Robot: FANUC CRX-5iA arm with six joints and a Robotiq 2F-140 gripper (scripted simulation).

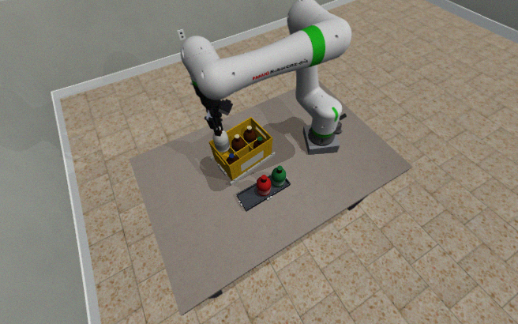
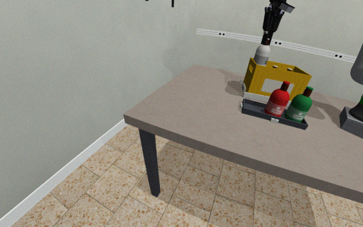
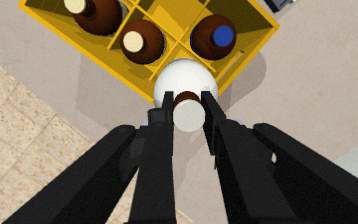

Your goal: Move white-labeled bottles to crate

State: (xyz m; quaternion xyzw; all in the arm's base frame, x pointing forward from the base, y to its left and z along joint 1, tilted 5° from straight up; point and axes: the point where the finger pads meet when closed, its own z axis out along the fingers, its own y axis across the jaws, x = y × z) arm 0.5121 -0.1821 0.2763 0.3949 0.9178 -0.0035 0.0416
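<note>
My gripper (image 1: 217, 130) (image 2: 266, 41) (image 3: 187, 104) is shut on the neck of a white bottle (image 1: 220, 141) (image 2: 262, 55) (image 3: 186, 82). The bottle hangs upright, its lower part inside the left corner slot of the yellow crate (image 1: 253, 161) (image 2: 255, 80) (image 3: 248, 45), its upper half above the rim. Other crate slots hold brown bottles: two with cream caps (image 1: 238, 142) (image 1: 249, 134) (image 3: 142, 41) (image 3: 97, 15), one with a blue cap (image 1: 231, 158) (image 3: 213, 37) and one with a green cap (image 1: 259, 141). A red bottle (image 1: 264, 184) (image 2: 277, 102) and a green bottle (image 1: 279, 175) (image 2: 299, 108) stand on the dark tray (image 1: 249, 201) (image 2: 253, 109).
The crate and tray sit on a grey table (image 1: 221, 237) (image 2: 199, 111). The robot base (image 1: 321, 138) (image 2: 351, 120) stands at the table's back right. The tray's left half is bare.
</note>
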